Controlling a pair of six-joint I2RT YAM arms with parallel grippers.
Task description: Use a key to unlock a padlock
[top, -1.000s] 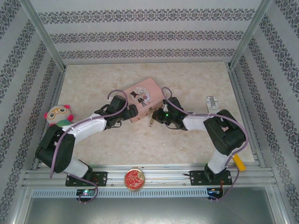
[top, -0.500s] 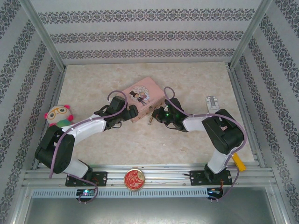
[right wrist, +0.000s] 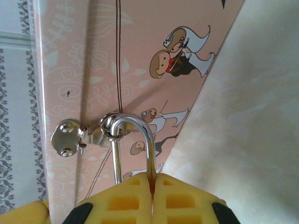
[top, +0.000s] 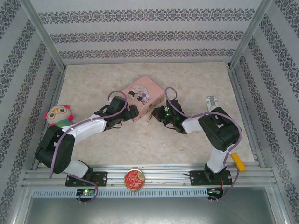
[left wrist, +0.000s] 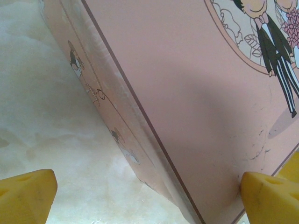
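Observation:
The padlock [top: 150,117] hangs from the front of a pink tin box [top: 144,92]. In the right wrist view its silvery shackle [right wrist: 136,135] loops through the box's hasp [right wrist: 70,138]. My right gripper [right wrist: 152,186] is shut on the key at the padlock, and its yellow fingers [right wrist: 187,200] hide the brass body. From above, the right gripper [top: 157,115] sits at the box's near right side. My left gripper [top: 132,112] is at the box's near left corner. In the left wrist view it [left wrist: 149,200] is open, with the corner of the box [left wrist: 196,93] between its fingertips [left wrist: 28,196].
A plush toy [top: 58,115] stands at the left edge. A round red-gold disc [top: 134,179] lies on the front rail. A small silvery-white object [top: 212,101] lies at the back right, and a yellow piece [top: 238,162] near the right arm's base. Patterned walls enclose the table.
The pink box has slid and turned a little away from the arms. The right gripper has followed it with the key, and the right arm's elbow has swung left.

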